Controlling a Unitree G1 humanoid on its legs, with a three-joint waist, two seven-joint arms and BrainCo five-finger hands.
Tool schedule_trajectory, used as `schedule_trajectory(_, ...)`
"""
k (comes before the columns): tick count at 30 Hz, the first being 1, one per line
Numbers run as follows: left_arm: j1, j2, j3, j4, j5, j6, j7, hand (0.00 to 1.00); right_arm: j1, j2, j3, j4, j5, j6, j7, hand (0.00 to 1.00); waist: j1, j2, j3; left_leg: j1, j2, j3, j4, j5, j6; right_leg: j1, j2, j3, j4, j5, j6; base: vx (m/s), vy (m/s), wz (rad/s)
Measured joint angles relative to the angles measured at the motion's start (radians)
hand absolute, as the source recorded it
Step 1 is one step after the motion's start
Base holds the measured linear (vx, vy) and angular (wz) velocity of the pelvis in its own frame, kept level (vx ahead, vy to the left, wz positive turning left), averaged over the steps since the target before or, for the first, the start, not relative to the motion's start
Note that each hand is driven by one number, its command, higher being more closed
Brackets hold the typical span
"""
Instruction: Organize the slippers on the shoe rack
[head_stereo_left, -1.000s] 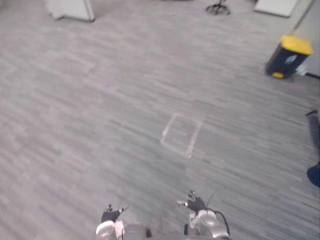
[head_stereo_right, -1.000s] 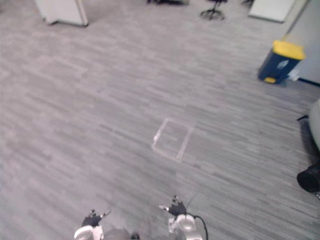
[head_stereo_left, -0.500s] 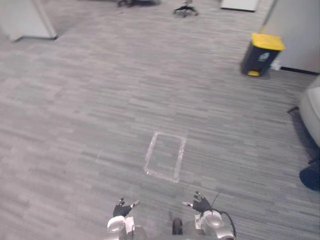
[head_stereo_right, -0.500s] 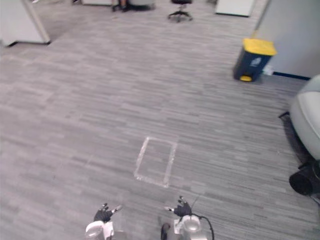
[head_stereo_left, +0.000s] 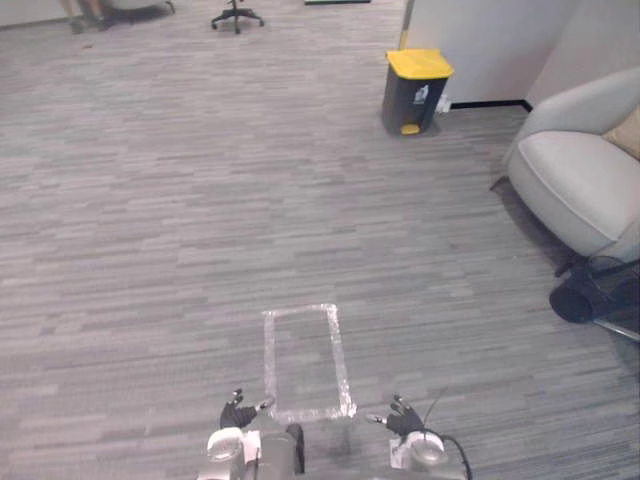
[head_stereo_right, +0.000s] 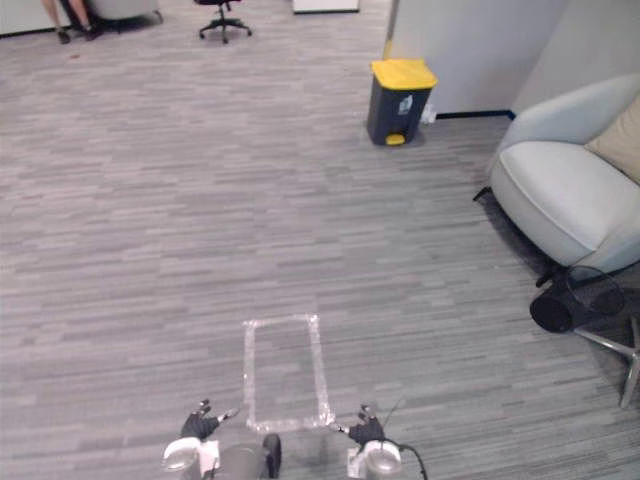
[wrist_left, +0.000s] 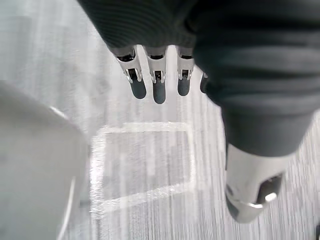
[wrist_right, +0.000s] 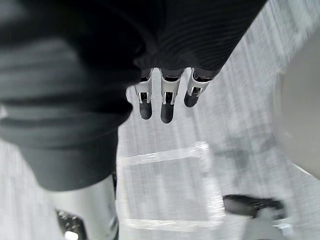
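Left wrist view: left hand fingers straight, holding nothing; right hand same; both near taped rectangle.

Bright, even amb. light; shadows soft, v. faint.

- The floor is grey carpet, matt, with a fine streaked weave that looks slightly rough.
- The tape rectangle stuck on it is whitish see-through plastic, crinkled and catching the light.
- The bin is smooth hard plastic with a faint sheen, as is its yellow lid.
- The armchair has smooth pale grey upholstery; the cushion on it looks like tan cloth.
- On the left hand and right hand the covers are dark, matt and ribbed; the fingers are shiny silver metal with dull dark tips.
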Motion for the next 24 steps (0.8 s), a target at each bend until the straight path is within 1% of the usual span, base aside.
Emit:
schedule_trajectory(1,0.002,-0.003,-0.007,0.004,0.000,0.004,0.000,0.00,0.002,0.000,0.000,-0.008,0.000,-0.001,0.000,0.00,-0.010,0.009,0.002,0.060,0.009,0.010,-0.055,-0.001,0.002,-0.037,0.005,-0.081,-0.021,-0.032,-0.023,0.26,0.110,-0.39)
schedule_trajectory(2,0.001,-0.004,-0.010,0.004,0.000,0.004,0.000,0.00,0.001,0.000,0.000,-0.008,0.000,-0.001,0.000,0.00,-0.011,0.007,0.003,0.071,0.012,0.011,-0.068,-0.002,0.003,-0.047,0.007,-0.102,-0.039,-0.037,-0.023,0.29,0.050,-0.15)
schedule_trajectory(4,-0.012,-0.008,-0.025,0.018,0.001,0.005,-0.002,0.00,-0.002,0.000,-0.010,-0.010,0.000,-0.005,0.000,0.00,-0.013,0.000,0.003,0.115,0.036,0.012,-0.102,-0.017,-0.011,-0.100,0.022,-0.221,-0.236,-0.032,-0.026,0.27,-0.013,-0.02)
schedule_trajectory(5,-0.017,-0.007,-0.029,0.018,0.001,0.005,-0.002,0.00,-0.003,0.000,-0.012,-0.010,0.001,-0.005,0.000,0.00,-0.013,0.000,0.003,0.121,0.038,0.012,-0.106,-0.018,-0.013,-0.105,0.024,-0.232,-0.269,-0.025,-0.028,0.28,-0.051,0.00)
schedule_trajectory(6,-0.016,-0.009,-0.032,0.019,0.002,0.005,-0.004,0.00,-0.004,0.000,-0.014,-0.011,0.003,-0.011,0.000,0.00,-0.017,0.000,0.003,0.141,0.044,0.010,-0.117,-0.029,-0.028,-0.111,0.037,-0.251,-0.381,0.013,-0.033,0.32,-0.081,0.05)
schedule_trajectory(7,-0.006,-0.009,-0.031,0.019,0.003,0.005,-0.004,0.00,-0.002,0.000,-0.014,-0.010,0.003,-0.013,0.000,0.00,-0.020,-0.006,0.000,0.157,0.045,0.004,-0.113,-0.051,-0.046,-0.098,0.055,-0.235,-0.487,0.083,-0.054,0.32,-0.102,0.09)
schedule_trajectory(8,-0.005,-0.009,-0.030,0.019,0.004,0.005,-0.005,0.00,0.000,0.000,-0.015,-0.011,0.003,-0.013,0.000,0.00,-0.021,-0.010,-0.002,0.158,0.044,-0.001,-0.110,-0.060,-0.052,-0.096,0.056,-0.229,-0.504,0.122,-0.066,0.35,-0.158,0.29)
schedule_trajectory(9,-0.005,-0.021,-0.028,0.020,0.016,0.007,-0.007,0.00,-0.004,-0.002,-0.032,-0.014,0.003,-0.013,0.000,0.00,-0.028,-0.003,-0.002,0.177,0.062,-0.023,-0.077,-0.074,-0.065,-0.066,0.063,-0.244,-0.492,0.134,-0.079,0.34,-0.191,0.43)
schedule_trajectory(10,-0.007,-0.032,-0.022,0.003,0.024,0.004,-0.012,0.00,-0.001,0.002,-0.048,-0.012,0.003,-0.012,-0.001,0.00,-0.027,0.001,0.000,0.120,0.078,-0.043,0.080,-0.075,-0.067,-0.039,0.068,-0.255,-0.499,0.102,-0.085,0.33,-0.216,0.43)
schedule_trajectory(11,-0.006,-0.038,-0.015,-0.005,0.025,0.004,-0.012,0.00,0.002,-0.002,-0.046,-0.014,0.003,-0.012,-0.002,0.00,-0.028,0.003,0.001,0.085,0.087,-0.046,0.162,-0.075,-0.070,-0.030,0.069,-0.259,-0.500,0.092,-0.084,0.31,-0.226,0.22)
schedule_trajectory(12,-0.006,-0.051,0.009,-0.018,0.026,0.002,-0.016,0.00,0.004,-0.008,-0.040,-0.018,0.003,-0.012,-0.001,0.00,-0.024,0.015,0.002,0.018,0.105,-0.053,0.320,-0.059,-0.098,-0.010,0.078,-0.259,-0.501,0.074,-0.090,0.35,-0.202,-0.10)
schedule_trajectory(13,-0.004,-0.062,0.037,-0.034,0.023,0.001,-0.022,0.00,0.005,-0.015,-0.036,-0.025,0.005,-0.008,-0.003,0.00,-0.019,0.032,0.009,-0.075,0.149,-0.074,0.536,-0.001,-0.151,0.027,0.103,-0.251,-0.503,0.049,-0.108,0.44,-0.163,-0.48)
schedule_trajectory(14,0.000,-0.070,0.049,-0.045,0.021,0.000,-0.023,0.00,0.009,-0.013,-0.034,-0.025,0.005,-0.005,-0.005,0.00,-0.012,0.041,0.008,-0.107,0.183,-0.063,0.630,-0.013,-0.147,0.063,0.122,-0.228,-0.504,0.030,-0.119,0.38,-0.077,-0.60)
schedule_trajectory(15,0.001,-0.071,0.051,-0.046,0.021,0.000,-0.023,0.00,0.010,-0.011,-0.034,-0.025,0.005,-0.003,-0.005,0.00,-0.011,0.040,0.008,-0.110,0.191,-0.058,0.635,-0.021,-0.142,0.076,0.128,-0.215,-0.508,0.026,-0.120,0.43,-0.027,-0.99)
schedule_trajectory(16,0.002,-0.071,0.052,-0.049,0.021,0.000,-0.023,0.00,0.013,-0.009,-0.034,-0.024,0.007,0.000,-0.009,0.00,-0.010,0.036,0.008,-0.120,0.206,-0.044,0.592,-0.054,-0.125,0.119,0.133,-0.168,-0.538,0.021,-0.121,0.28,-0.010,-0.76)
schedule_trajectory(17,0.003,-0.071,0.052,-0.049,0.021,0.000,-0.023,0.00,0.015,-0.008,-0.035,-0.024,0.008,0.001,-0.010,0.00,-0.010,0.034,0.007,-0.126,0.207,-0.041,0.573,-0.058,-0.125,0.125,0.132,-0.158,-0.544,0.021,-0.121,0.34,0.025,-0.95)
schedule_trajectory(18,0.002,-0.071,0.050,-0.049,0.021,0.000,-0.023,0.00,0.015,-0.008,-0.036,-0.025,0.011,0.001,-0.013,0.00,-0.010,0.029,0.006,-0.137,0.205,-0.037,0.505,-0.077,-0.125,0.139,0.129,-0.127,-0.563,0.023,-0.117,0.34,0.125,-0.97)
schedule_trajectory(19,0.000,-0.076,0.049,-0.050,0.021,-0.001,-0.022,0.00,0.012,-0.006,-0.042,-0.027,0.021,0.001,-0.015,0.00,-0.009,0.024,0.005,-0.147,0.190,-0.063,0.322,-0.082,-0.131,0.147,0.122,-0.073,-0.583,0.028,-0.106,0.34,0.125,-0.96)
schedule_trajectory(20,-0.001,-0.076,0.049,-0.050,0.021,-0.001,-0.022,0.00,0.011,-0.005,-0.044,-0.027,0.022,0.001,-0.015,0.00,-0.009,0.022,0.005,-0.147,0.184,-0.077,0.290,-0.081,-0.133,0.148,0.119,-0.064,-0.585,0.027,-0.104,0.34,0.202,-0.99)
schedule_trajectory(21,-0.005,-0.077,0.048,-0.050,0.021,-0.001,-0.022,0.00,0.011,-0.002,-0.045,-0.026,0.023,0.001,-0.015,0.00,-0.007,0.016,0.006,-0.148,0.153,-0.143,0.181,-0.074,-0.129,0.148,0.107,-0.030,-0.587,0.022,-0.089,0.31,0.287,-0.90)
schedule_trajectory(22,-0.008,-0.079,0.041,-0.047,0.021,0.000,-0.022,0.00,0.015,0.002,-0.048,-0.026,0.022,0.001,-0.018,0.00,-0.006,0.011,0.001,-0.150,0.095,-0.290,0.040,-0.023,-0.123,0.146,0.087,0.017,-0.587,0.016,-0.062,0.36,0.352,-0.89)
schedule_trajectory(23,-0.007,-0.080,0.039,-0.046,0.021,-0.001,-0.022,0.00,0.020,0.002,-0.048,-0.026,0.022,0.001,-0.018,0.00,-0.006,0.012,0.000,-0.144,0.089,-0.310,0.019,-0.007,-0.123,0.146,0.085,0.024,-0.587,0.015,-0.060,0.30,0.315,-0.91)
schedule_trajectory(24,-0.008,-0.087,0.031,-0.040,0.021,-0.002,-0.022,0.00,0.020,0.001,-0.049,-0.014,0.021,0.000,-0.018,0.00,-0.003,0.017,-0.007,-0.136,0.073,-0.332,0.002,0.069,-0.161,0.147,0.081,0.059,-0.585,0.007,-0.032,0.34,0.386,-0.85)
